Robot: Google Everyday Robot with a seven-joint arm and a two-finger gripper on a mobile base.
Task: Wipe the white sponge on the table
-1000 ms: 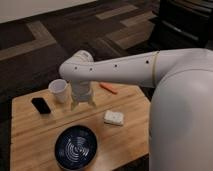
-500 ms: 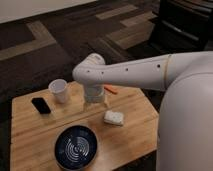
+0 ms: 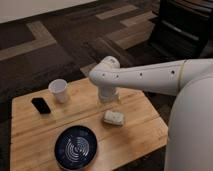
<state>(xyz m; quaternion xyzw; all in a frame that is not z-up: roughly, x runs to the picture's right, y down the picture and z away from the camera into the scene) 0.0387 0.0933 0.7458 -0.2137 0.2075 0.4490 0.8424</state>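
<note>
Gripper points down over the table, just behind the white sponge; it is part open. Nearest left sits a dark bowl. The sponge lies flat, long axis left-right, bare wood rightward to the edge. Farther left: black phone, white paper cup.

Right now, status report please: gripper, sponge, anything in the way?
Gripper well above the table, just behind the white sponge. Sponge flat, not gripped. Bowl, cup, phone stand apart.
</note>
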